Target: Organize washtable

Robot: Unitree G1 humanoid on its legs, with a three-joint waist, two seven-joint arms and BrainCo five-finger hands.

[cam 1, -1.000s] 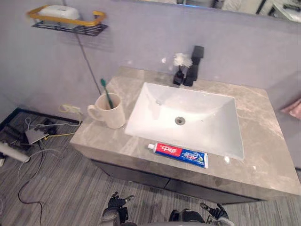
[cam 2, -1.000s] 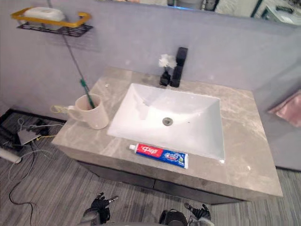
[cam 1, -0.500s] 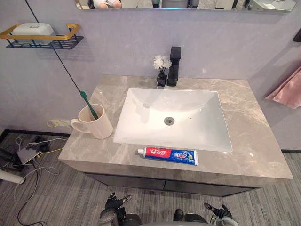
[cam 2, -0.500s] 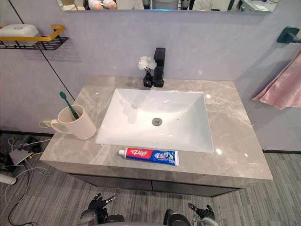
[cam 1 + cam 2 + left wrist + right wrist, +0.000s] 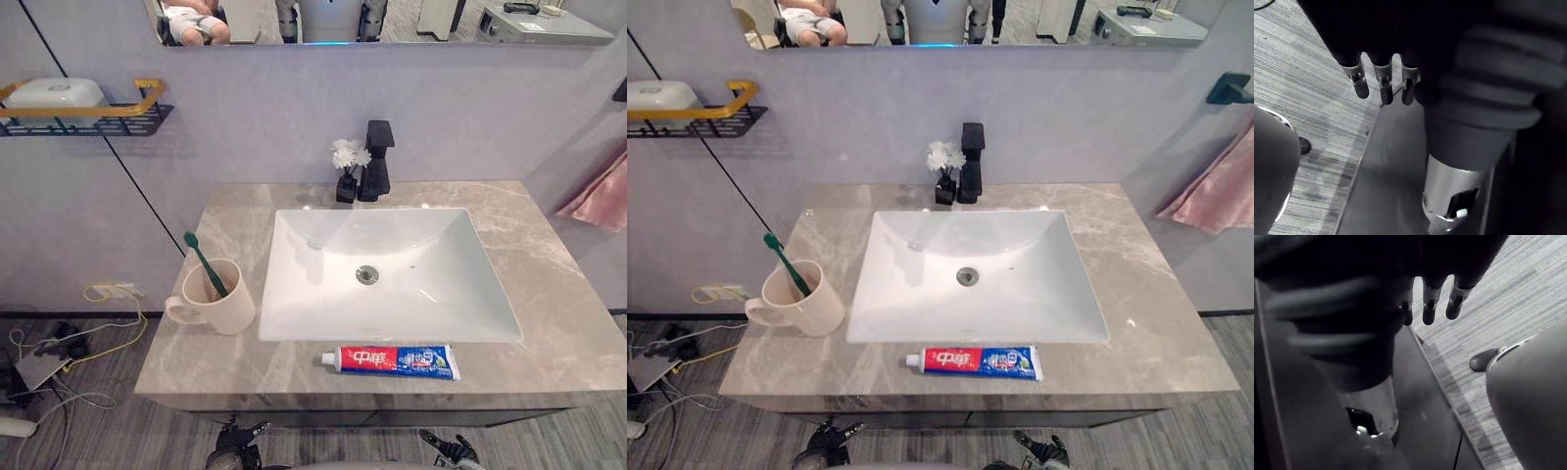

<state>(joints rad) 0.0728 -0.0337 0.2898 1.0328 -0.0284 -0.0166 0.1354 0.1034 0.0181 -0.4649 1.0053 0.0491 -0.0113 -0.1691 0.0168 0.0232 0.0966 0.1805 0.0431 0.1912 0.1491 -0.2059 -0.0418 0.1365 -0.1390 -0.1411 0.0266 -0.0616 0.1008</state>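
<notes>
A cream mug with a green toothbrush in it stands on the grey marble washtable, left of the white sink. A red and blue toothpaste tube lies flat along the front edge, before the sink. My left hand and right hand hang low in front of the cabinet, below the tabletop. In the wrist views the left fingers and the right fingers are straight and hold nothing.
A black faucet and a small vase of white flowers stand behind the sink. A wall shelf at the upper left carries a white soap dish. A pink towel hangs at the right. Cables lie on the floor at the left.
The whole picture has shifted, so the camera has moved and now faces the washtable more squarely. Mug and toothpaste keep their places; both hands have moved.
</notes>
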